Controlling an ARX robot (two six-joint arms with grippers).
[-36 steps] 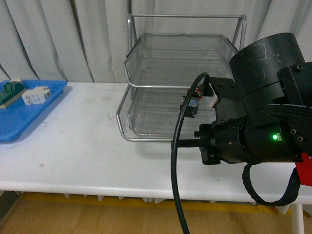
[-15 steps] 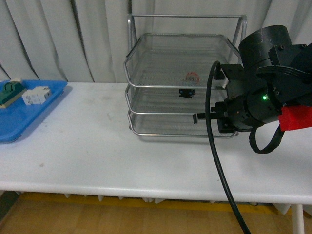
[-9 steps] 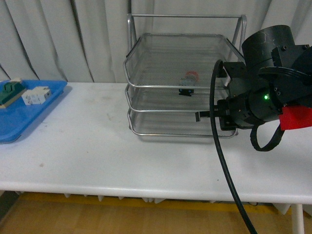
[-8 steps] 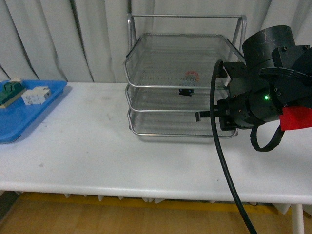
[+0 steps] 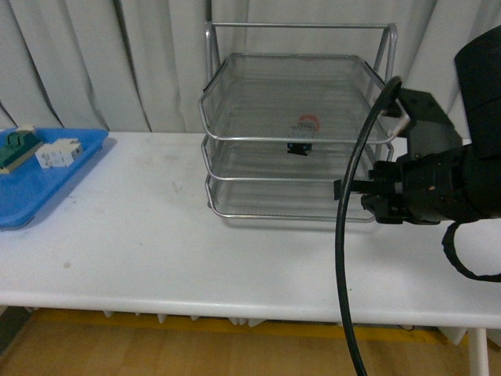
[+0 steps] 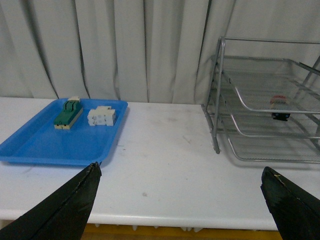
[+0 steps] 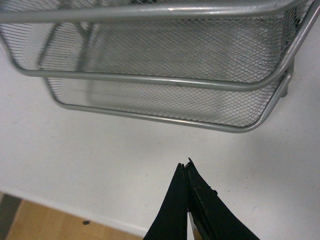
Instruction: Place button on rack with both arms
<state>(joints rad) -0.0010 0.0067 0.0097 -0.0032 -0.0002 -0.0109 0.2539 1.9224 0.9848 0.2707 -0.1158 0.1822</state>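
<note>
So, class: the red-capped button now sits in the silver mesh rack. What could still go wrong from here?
1. The right hand, shut and empty, hangs close to the silver wire-mesh rack; a careless swing could knock it.
2. The small red-capped button sits loose in a mesh tray, so a jolt might tip it.
3. The black cable could snag a tray rim.

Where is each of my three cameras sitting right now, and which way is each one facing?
Front view: on the body, facing the rack and table; the right arm shows.
Left wrist view: on the left arm, facing the blue tray and rack; open left gripper fingertips show.
Right wrist view: on the right arm, looking down at the rack's lower trays; shut right gripper shows.
Shared: front and left wrist views both show the button.
</note>
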